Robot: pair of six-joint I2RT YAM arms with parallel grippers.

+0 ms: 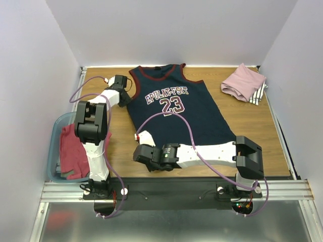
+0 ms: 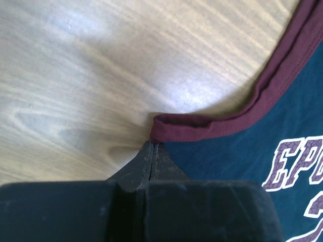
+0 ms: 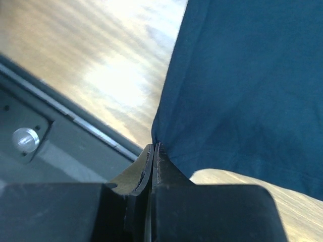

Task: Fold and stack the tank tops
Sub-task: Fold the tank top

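Note:
The navy jersey (image 1: 174, 108) with maroon trim and a white-outlined maroon "23" lies spread face up on the wooden table (image 1: 267, 141). My left gripper (image 1: 126, 100) is shut on the maroon armhole trim (image 2: 181, 126) at the jersey's left side, and its fingertips (image 2: 153, 143) meet on the folded trim. My right gripper (image 1: 138, 153) is shut on the jersey's lower left hem corner (image 3: 166, 136) near the table's front edge. A folded dusty pink top (image 1: 243, 83) lies on a white striped one (image 1: 259, 95) at the back right. Red tops (image 1: 73, 151) lie in the tub.
A translucent teal tub (image 1: 55, 133) stands off the table's left edge beside the left arm. The metal rail (image 1: 176, 189) runs along the front edge, and it shows in the right wrist view (image 3: 60, 116). White walls enclose the table.

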